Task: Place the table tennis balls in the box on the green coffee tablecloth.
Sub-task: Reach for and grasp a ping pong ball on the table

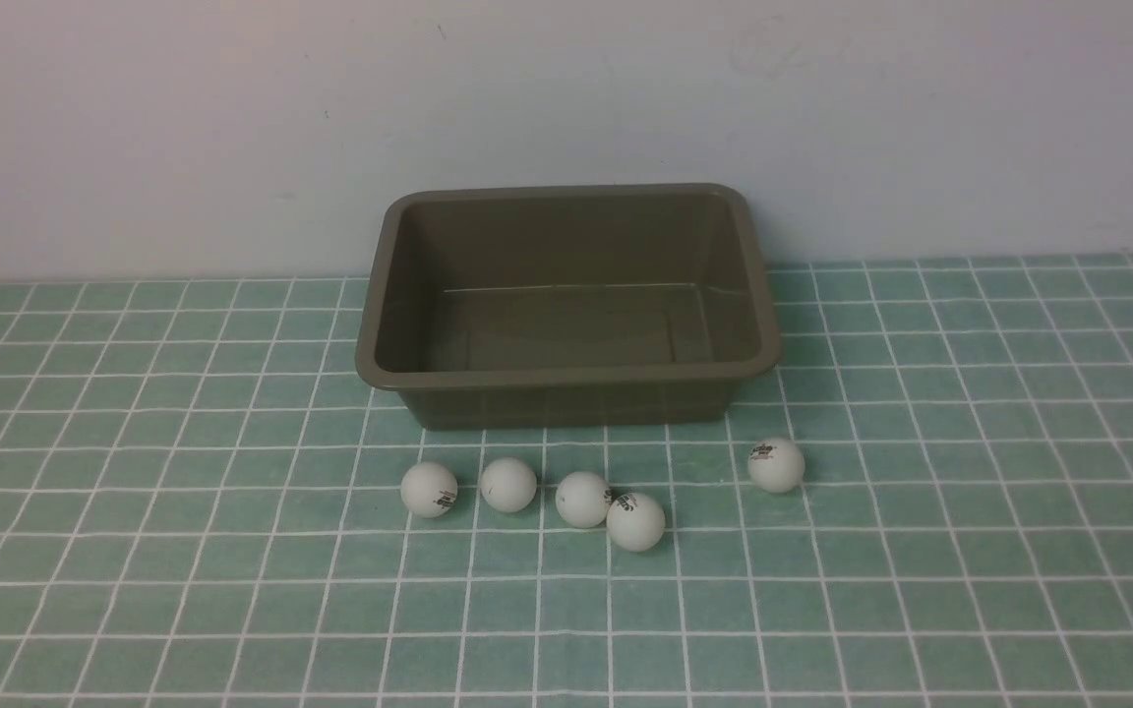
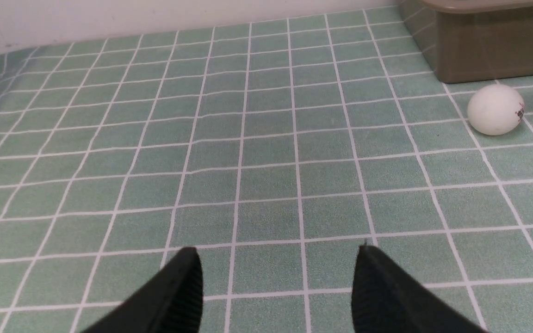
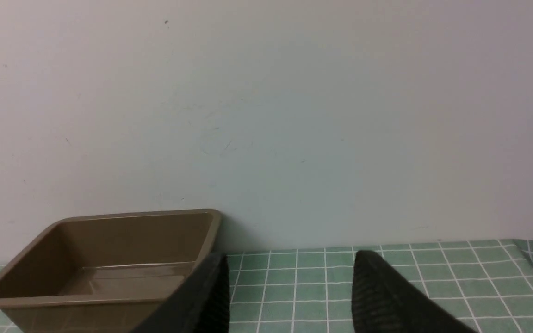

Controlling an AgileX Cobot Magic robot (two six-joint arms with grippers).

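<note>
Currently held: nothing; neither gripper carries a ball.
Left gripper (image 2: 278, 252): jaws apart over bare green coffee tablecloth (image 2: 109, 138), with nothing between them.
Right gripper (image 3: 292, 255): jaws apart and empty, aimed toward the wall (image 3: 294, 115).
Table tennis balls (image 1: 582, 499): all five lie on the cloth just before the front wall of the box (image 1: 566, 376). Four form a loose row and the fifth sits apart at the robot's right end. None is inside the box.
Key relation: from the left jaws, the leftmost ball (image 2: 495, 109) lies beyond the fingertips and off toward the box side, well apart from them.
Right jaws: the box lies to one side, partly hidden behind one finger; no ball shows ahead of them.
Axis: a ball has no long axis, so any closing direction serves. The row runs parallel to the box's long front wall.
Nearer arm: judged to be the left, for the row's left end. This is uncertain, since neither arm appears in the front view.
Next move, judged: swing the left jaws toward the box side until they straddle that ball.
</note>
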